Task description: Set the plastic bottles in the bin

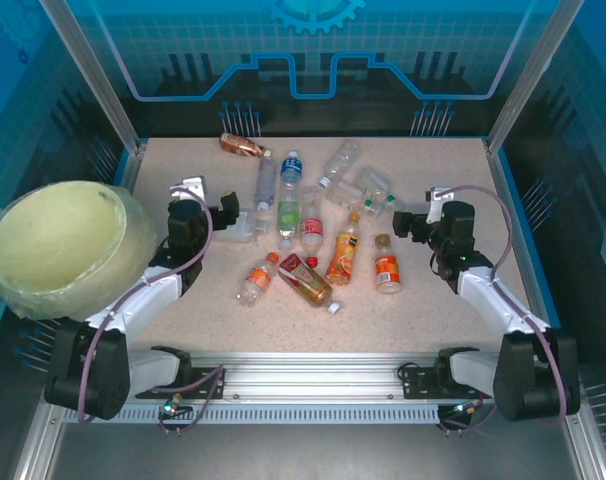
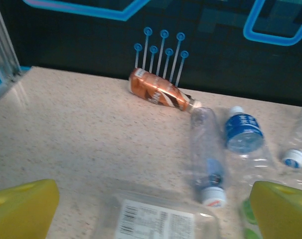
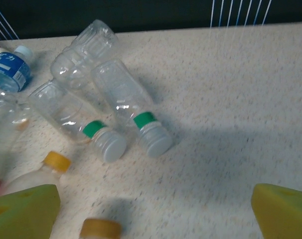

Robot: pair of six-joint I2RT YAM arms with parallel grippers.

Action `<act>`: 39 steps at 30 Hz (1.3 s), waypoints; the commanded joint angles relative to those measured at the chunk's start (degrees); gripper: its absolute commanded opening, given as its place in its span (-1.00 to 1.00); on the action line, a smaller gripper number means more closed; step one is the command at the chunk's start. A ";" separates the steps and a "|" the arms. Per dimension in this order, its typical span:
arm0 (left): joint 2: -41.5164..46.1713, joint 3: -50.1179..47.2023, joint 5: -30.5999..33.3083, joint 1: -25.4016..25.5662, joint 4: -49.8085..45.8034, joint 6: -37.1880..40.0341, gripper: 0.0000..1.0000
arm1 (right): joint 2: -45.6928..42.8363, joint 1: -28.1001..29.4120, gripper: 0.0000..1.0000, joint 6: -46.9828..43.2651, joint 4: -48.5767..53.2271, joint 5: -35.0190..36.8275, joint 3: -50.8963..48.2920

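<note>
Left gripper (image 2: 151,209), right gripper (image 3: 156,214) gape near plastic bottles (image 1: 307,280).

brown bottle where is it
The brown bottle lies on its side at the far edge of the table, left of centre in the top view, beyond the blue-labelled bottle.

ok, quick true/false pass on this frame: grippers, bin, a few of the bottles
1. The left gripper and right gripper are both open and hold nothing. True.
2. The large round pale yellow-green bin sits at the far right. False: it sits at the far left.
3. The orange-brown labelled plastic bottle lies on its side at the far edge of the speckled table. True.
4. The two clear plastic bottles with green neck bands stand upright. False: both lie on their sides, side by side.
5. The blue-labelled clear bottle has an orange cap. False: its cap is white.
</note>
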State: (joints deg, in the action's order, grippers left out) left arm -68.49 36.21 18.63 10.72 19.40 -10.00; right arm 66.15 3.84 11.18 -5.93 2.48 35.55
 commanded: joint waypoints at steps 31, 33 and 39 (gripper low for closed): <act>9.64 -4.04 -29.76 4.77 -12.70 -33.29 0.98 | 11.96 19.52 0.48 18.55 31.25 7.79 2.78; 8.68 -2.81 -29.77 6.95 -12.83 -33.33 0.98 | 10.98 19.75 0.37 18.54 30.84 8.24 2.13; 5.91 0.35 -28.73 12.82 -11.76 -33.34 0.98 | 4.46 21.14 0.14 17.56 29.64 9.06 0.19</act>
State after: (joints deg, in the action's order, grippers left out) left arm -61.80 33.76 -9.10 21.93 5.21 -42.15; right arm 74.22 23.64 29.02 24.77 10.28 36.56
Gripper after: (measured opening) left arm 0.989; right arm 0.585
